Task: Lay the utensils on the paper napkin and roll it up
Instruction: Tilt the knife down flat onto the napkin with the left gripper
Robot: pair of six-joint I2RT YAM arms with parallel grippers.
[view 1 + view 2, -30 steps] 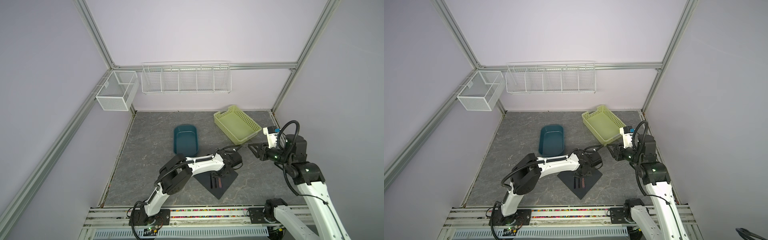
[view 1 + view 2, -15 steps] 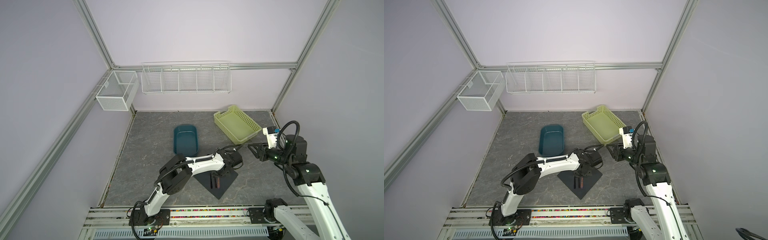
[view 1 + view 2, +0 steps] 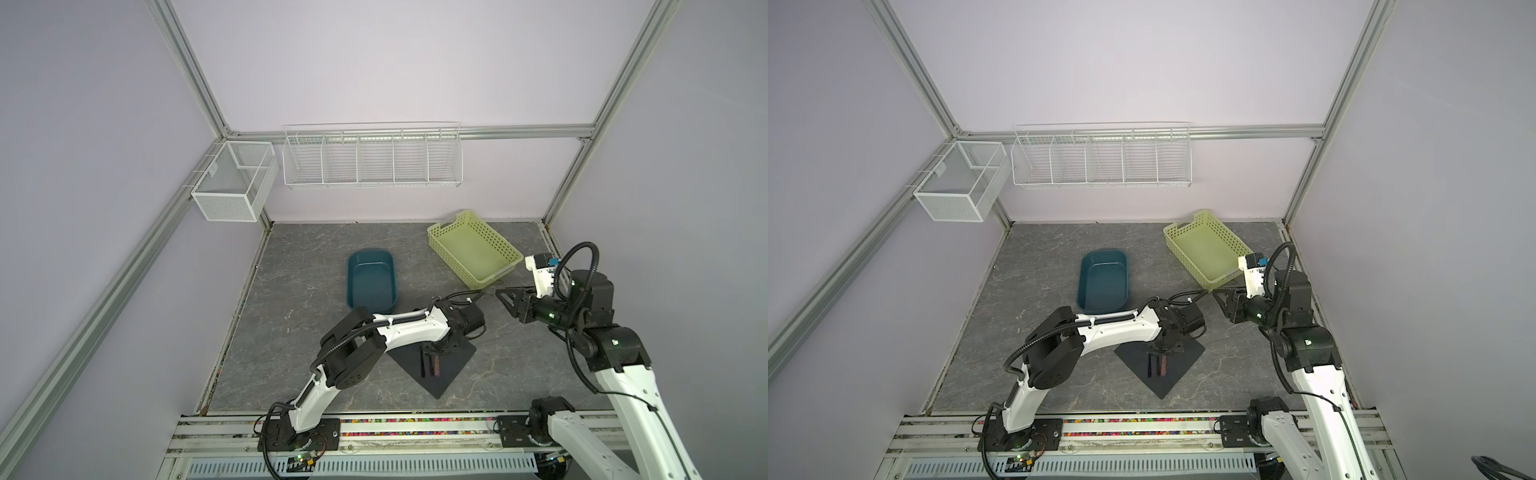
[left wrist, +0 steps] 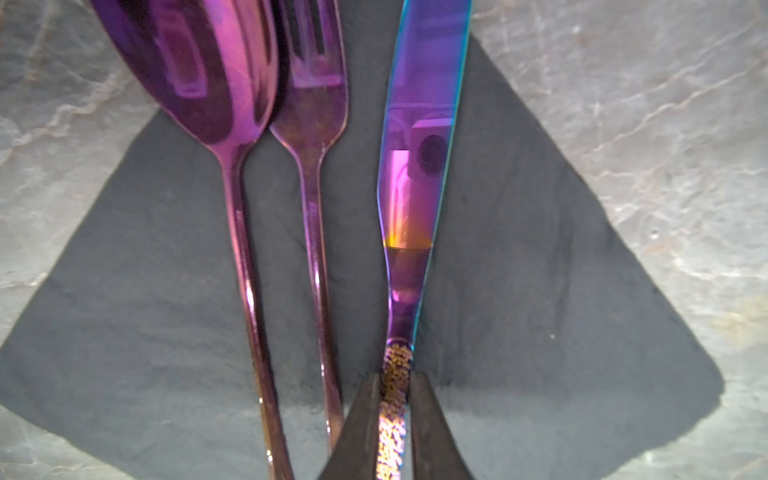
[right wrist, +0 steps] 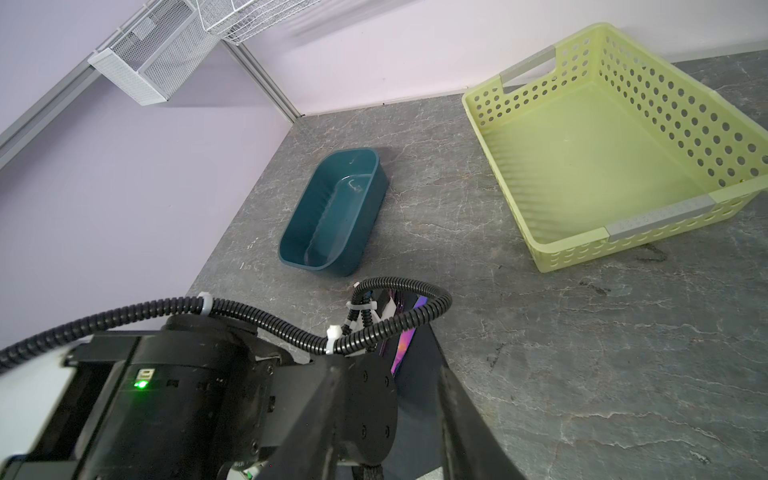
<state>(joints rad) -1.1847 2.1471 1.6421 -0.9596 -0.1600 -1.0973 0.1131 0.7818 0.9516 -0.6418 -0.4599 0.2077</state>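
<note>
I am pinching the knife (image 4: 419, 166) over the paper napkin (image 4: 540, 291) with my left gripper (image 4: 395, 382); my right gripper (image 3: 500, 296) is hanging half open.

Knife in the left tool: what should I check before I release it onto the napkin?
1. The spoon and the fork lie side by side on the paper napkin: ok.
2. The left tool clamps the knife by its handle: ok.
3. The knife is over the napkin, beside the fork: ok.
4. The knife rests on the napkin: cannot tell.
5. The right tool is open, empty and away from the napkin: ok.
</note>
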